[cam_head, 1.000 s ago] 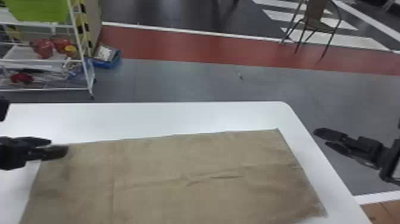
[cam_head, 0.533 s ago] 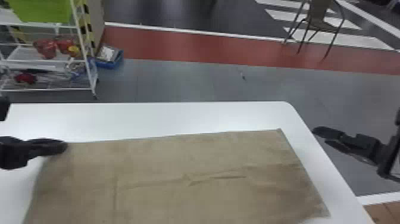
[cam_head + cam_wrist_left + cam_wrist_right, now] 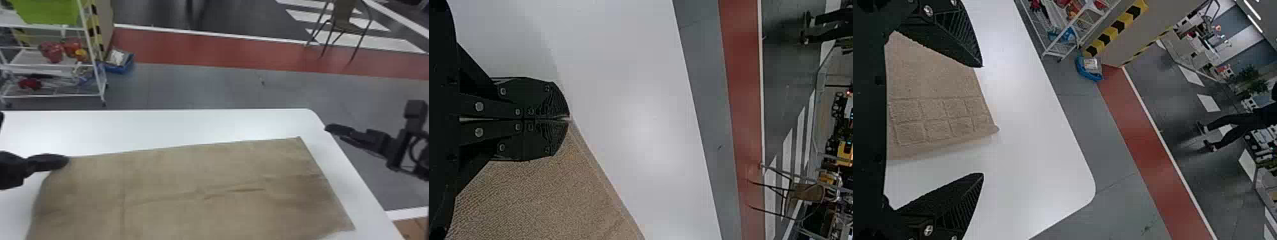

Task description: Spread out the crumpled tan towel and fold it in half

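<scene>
In the head view, find the tan towel (image 3: 159, 178) spread nearly flat on the white table (image 3: 127, 127), from the lower left across to the lower right, creased through the middle and cut off by the bottom edge. See beyond, along grey floor, a red band (image 3: 223, 52); at upper left, a white wire rack (image 3: 89, 41) with a green bin (image 3: 48, 11), and beside it a blue tray (image 3: 123, 68); at upper right, a chair (image 3: 343, 16) by white floor stripes (image 3: 341, 38). At the lower left of the frame, note the left gripper (image 3: 65, 161), closed on the towel's far left corner; at right, just past the table's edge, the right gripper (image 3: 328, 128). Compared with the earliest frame, count the left one as shut from parted and the right one as shifted slightly up and inward in the picture. In the left wrist view, see the left gripper (image 3: 569, 119) pressed together at the towel's corner. In the right wrist view, see the right gripper (image 3: 983, 120) wide open and empty, near a waffle-patterned stretch of towel, with a yellow-and-black stripe (image 3: 1115, 27) above.
</scene>
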You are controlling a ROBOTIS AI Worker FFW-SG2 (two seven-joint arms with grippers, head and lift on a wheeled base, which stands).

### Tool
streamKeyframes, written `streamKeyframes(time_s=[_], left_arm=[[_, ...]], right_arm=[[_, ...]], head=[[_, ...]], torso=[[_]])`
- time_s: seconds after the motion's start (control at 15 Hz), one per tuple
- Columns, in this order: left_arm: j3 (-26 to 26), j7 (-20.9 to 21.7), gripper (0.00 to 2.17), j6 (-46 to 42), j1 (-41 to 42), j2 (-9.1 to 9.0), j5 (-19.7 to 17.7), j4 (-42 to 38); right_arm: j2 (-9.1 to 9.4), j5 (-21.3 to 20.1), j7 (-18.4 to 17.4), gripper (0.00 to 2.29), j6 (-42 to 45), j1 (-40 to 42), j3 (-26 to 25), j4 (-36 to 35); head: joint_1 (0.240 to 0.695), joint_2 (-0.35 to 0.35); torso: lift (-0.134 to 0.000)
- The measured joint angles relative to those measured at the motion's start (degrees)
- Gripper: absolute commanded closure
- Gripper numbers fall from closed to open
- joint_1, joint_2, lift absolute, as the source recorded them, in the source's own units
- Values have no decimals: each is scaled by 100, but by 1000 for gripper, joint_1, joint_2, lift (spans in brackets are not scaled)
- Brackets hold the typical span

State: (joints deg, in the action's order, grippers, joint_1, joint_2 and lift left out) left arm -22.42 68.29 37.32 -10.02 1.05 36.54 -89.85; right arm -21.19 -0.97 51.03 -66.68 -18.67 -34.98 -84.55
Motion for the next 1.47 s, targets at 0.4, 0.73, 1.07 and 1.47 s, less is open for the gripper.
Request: streamKeyframes(time_s=[0.4, 0.73, 1.07, 1.47], left_arm=[[-51, 58, 1555, -153, 196, -1, -60, -221], [-47, 67, 1555, -370, 228, 0, -125, -234], [-36, 96, 1555, -469, 229, 0, -136, -227], [-25, 158, 1555, -491, 229, 0, -129, -220]], right_arm=[[-39, -623, -208, 194, 1482, -696, 663, 1408], [-141, -915, -385, 319, 2004, -877, 1217, 2014], [-136, -1100, -376, 407, 2029, -878, 1607, 2261], [-104, -1139, -376, 552, 2148, -877, 1781, 2349]], head=[[695, -190], [695, -189], [695, -177], [695, -170]], torso=[[-121], [-121], [-121], [-121]])
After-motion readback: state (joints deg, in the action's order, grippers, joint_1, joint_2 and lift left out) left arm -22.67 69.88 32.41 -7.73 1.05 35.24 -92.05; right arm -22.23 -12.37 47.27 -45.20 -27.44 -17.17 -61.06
